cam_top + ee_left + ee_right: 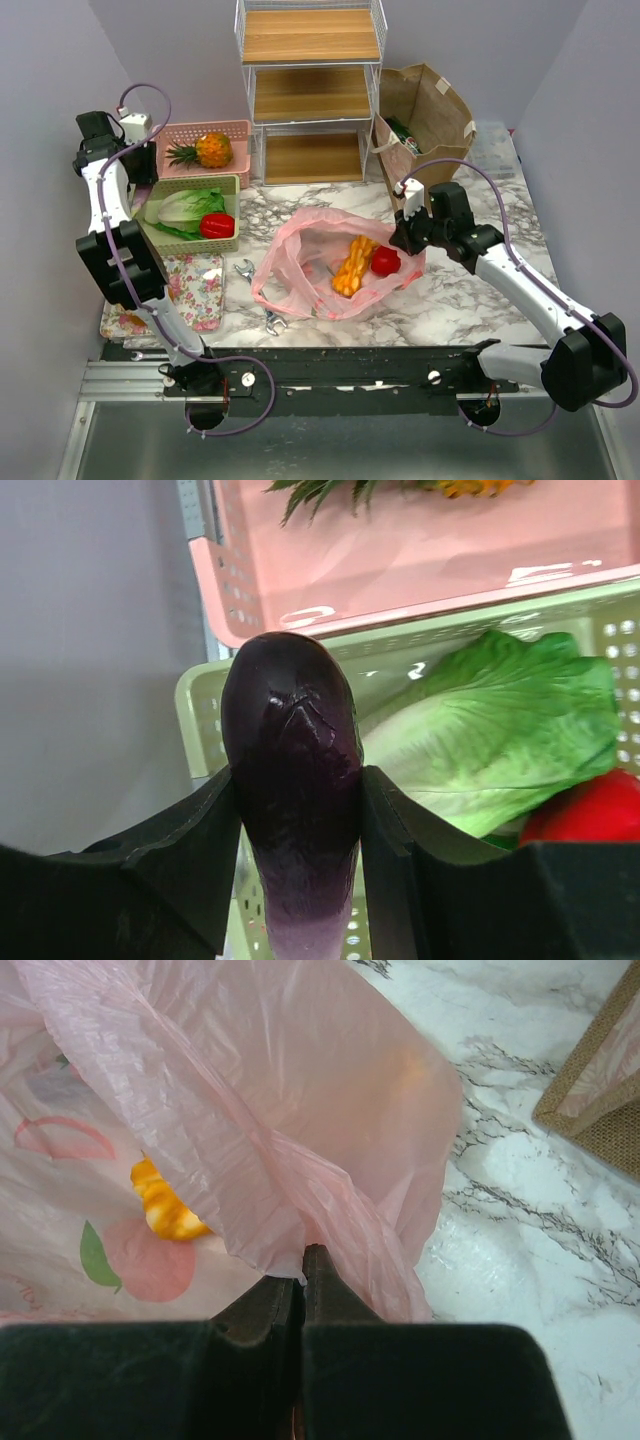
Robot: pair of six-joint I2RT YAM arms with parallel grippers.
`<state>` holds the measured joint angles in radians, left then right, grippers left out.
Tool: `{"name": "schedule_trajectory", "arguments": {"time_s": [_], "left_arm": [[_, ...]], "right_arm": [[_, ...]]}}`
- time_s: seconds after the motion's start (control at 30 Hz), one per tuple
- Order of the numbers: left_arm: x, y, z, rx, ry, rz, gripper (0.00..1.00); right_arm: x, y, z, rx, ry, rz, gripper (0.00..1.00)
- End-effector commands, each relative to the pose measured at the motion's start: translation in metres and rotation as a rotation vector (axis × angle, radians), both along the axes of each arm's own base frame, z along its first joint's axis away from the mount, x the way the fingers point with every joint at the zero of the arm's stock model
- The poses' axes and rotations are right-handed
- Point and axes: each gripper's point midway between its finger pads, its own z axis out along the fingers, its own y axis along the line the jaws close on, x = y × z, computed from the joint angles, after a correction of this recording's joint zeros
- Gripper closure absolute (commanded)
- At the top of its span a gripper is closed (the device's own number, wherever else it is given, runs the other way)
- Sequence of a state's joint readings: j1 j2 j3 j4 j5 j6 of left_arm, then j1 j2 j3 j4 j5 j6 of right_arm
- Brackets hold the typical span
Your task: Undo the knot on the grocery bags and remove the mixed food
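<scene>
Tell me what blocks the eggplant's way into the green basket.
Nothing visible does. The left gripper holds the eggplant at the basket's corner; lettuce and a red vegetable lie inside, off to one side.

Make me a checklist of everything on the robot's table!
Surface: marble table, white with grey veins.
Job's things: pink plastic bag lying open, orange pieces and red round vegetable inside; brown paper bag upright at the back; lettuce and a red item in the green basket.
Clutter: pineapple in pink basket; floral mat; small metal pieces beside the pink plastic bag.
Grippers: left gripper shut on eggplant by the green basket; right gripper shut on the pink plastic bag's edge.
Cables: purple cables looping along both arms.
Surroundings: wooden shelf rack, grey walls.
</scene>
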<state>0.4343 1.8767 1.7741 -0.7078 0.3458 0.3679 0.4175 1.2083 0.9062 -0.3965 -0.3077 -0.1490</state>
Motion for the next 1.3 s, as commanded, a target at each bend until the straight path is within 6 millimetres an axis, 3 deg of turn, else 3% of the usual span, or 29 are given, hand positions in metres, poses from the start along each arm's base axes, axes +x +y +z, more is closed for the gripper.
{"name": "schedule_trajectory", "arguments": {"time_s": [0.0,0.13,0.37,0.43,0.47,0.57,0.63,0.73,0.83,0.93,1.0,1.1,1.13,1.27], "left_arm": [[0.002,0.027,-0.008,0.133,0.041,0.037,0.83],[-0.005,0.033,-0.024,0.143,0.116,0.05,0.78],[-0.035,0.022,-0.055,0.104,0.233,0.052,0.62],[-0.037,0.022,-0.055,0.1,0.239,0.064,0.48],[-0.038,0.022,-0.054,0.093,0.243,0.068,0.38],[-0.038,0.018,-0.041,0.084,0.228,0.06,0.22],[-0.038,0.014,-0.027,0.081,0.194,0.049,0.02],[-0.039,-0.012,0.004,0.015,0.101,-0.024,0.01],[-0.044,-0.068,0.057,-0.112,-0.079,-0.188,0.02],[-0.063,-0.162,0.119,-0.16,-0.288,-0.499,0.01],[-0.09,-0.227,0.144,-0.135,-0.379,-0.734,0.03],[-0.144,-0.317,0.155,-0.086,-0.464,-1.071,0.09],[-0.161,-0.339,0.153,-0.067,-0.485,-1.166,0.12],[-0.222,-0.415,0.121,-0.041,-0.507,-1.455,0.37]], "right_arm": [[0.004,0.002,0.004,0.008,-0.018,-0.003,0.99],[0.005,-0.001,0.002,-0.009,-0.022,-0.009,0.99],[0.006,0.0,-0.001,-0.008,-0.025,-0.001,0.99],[0.006,0.001,-0.001,-0.007,-0.023,0.004,0.99],[0.006,0.001,0.0,-0.005,-0.025,0.007,0.99],[0.006,0.002,0.0,-0.002,-0.027,0.011,1.0],[0.005,0.002,0.002,0.001,-0.03,0.01,0.99],[0.004,0.0,0.004,0.002,-0.035,0.004,0.99],[0.002,-0.002,0.009,0.008,-0.048,-0.007,0.99],[-0.001,-0.003,0.01,0.013,-0.056,-0.009,0.99],[-0.005,-0.002,0.009,0.017,-0.06,0.016,0.99],[-0.011,0.0,0.008,0.039,-0.065,0.03,0.99],[-0.011,0.0,0.01,0.048,-0.073,0.029,0.99],[-0.009,-0.004,0.016,0.07,-0.093,-0.03,0.99]]}}
